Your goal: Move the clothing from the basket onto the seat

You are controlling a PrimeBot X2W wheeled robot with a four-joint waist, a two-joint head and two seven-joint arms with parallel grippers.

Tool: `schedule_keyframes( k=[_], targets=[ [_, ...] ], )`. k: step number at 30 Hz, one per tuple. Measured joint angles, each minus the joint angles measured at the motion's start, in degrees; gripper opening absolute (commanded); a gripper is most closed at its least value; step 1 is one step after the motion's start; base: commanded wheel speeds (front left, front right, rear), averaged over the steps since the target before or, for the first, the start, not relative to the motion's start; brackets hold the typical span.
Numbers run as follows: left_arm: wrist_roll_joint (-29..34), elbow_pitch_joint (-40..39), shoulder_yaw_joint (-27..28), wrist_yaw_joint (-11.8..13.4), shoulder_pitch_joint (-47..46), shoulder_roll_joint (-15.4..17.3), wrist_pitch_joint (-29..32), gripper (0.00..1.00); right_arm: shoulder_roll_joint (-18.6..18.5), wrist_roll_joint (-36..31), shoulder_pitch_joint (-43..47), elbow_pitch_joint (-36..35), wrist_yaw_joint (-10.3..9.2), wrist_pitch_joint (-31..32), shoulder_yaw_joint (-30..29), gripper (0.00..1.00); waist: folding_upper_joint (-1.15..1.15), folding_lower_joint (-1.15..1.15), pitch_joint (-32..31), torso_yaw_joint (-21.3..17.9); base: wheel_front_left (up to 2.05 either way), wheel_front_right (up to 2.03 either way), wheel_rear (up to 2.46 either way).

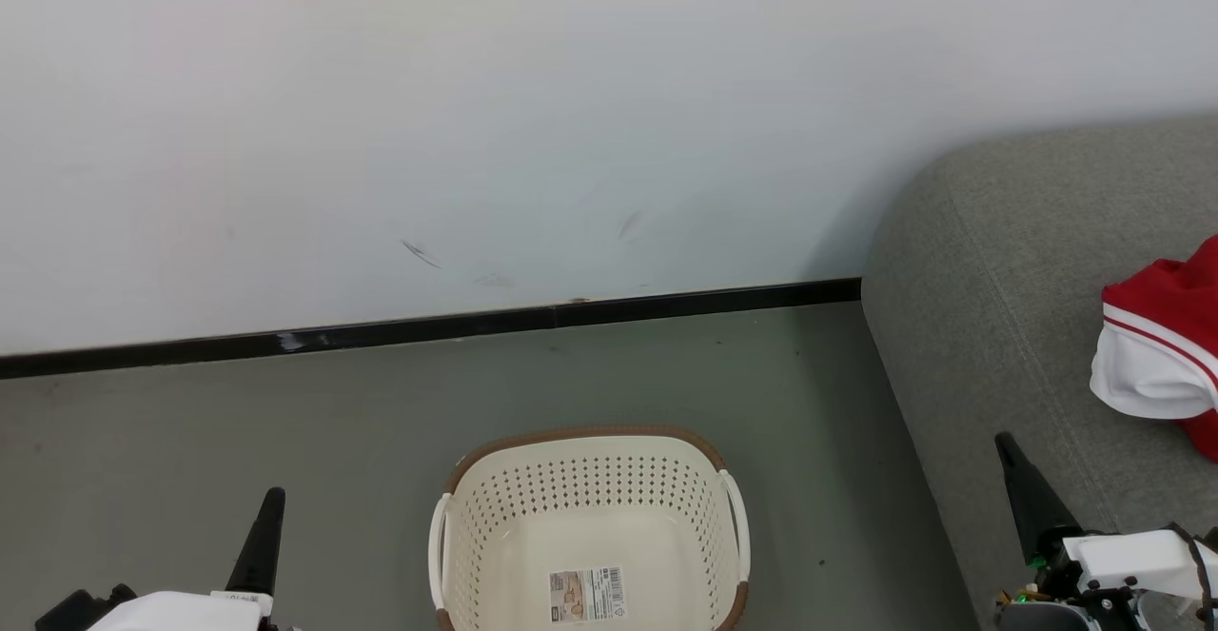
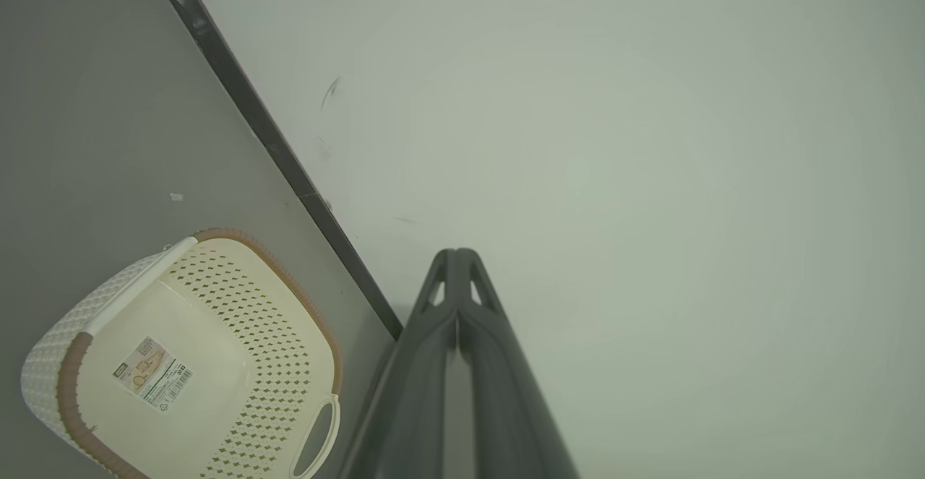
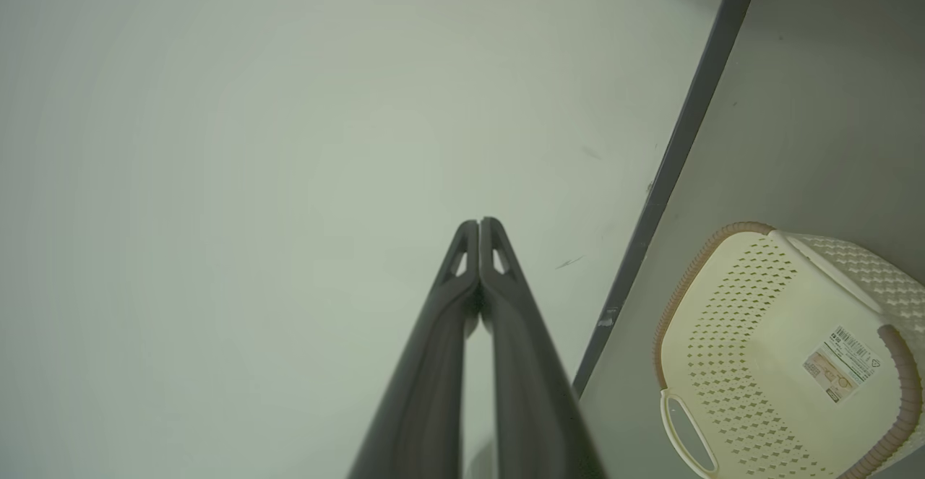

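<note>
On the right side, red and white clothes [image 1: 1163, 345] lie in a heap on the grey sofa [image 1: 990, 326]. Part of the heap runs off the edge of the head view, so I cannot tell how many pieces there are. The basket [image 1: 590, 479] sits on the floor [image 1: 285, 422] near the wall, just beside the sofa. It has no clothes in it. You can see its bare bottom with a paper sticker [image 1: 587, 595] on it. So I think the job is not started yet, and the clothes are still left to move.

The left gripper [image 2: 457, 253] has its two dark fingers pressed together. It holds nothing and touches nothing. The right gripper [image 3: 479, 223] is the same, with its fingers pressed together and nothing between them. It hangs over the front of the sofa, apart from the clothes.
</note>
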Motion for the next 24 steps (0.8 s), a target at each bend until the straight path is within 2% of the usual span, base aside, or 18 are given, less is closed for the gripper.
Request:
schedule_keyframes(
  k=[11,24],
  targets=[
    [-8.00,0.16,2.42,-2.30,-0.98,-0.99,2.03,0.00,-0.53,9.72,-1.47,0.55,0.00,1.55,-0.34,0.00,0.00,0.00,0.25,-0.05,0.00,0.00,0.00],
    [-8.36,0.45,2.61,-2.76,-1.16,-1.02,2.04,0.00,-0.63,10.34,-1.61,0.89,0.00,1.56,-0.44,0.00,0.00,-0.01,0.25,-0.05,0.00,0.00,0.00]
  ],
)
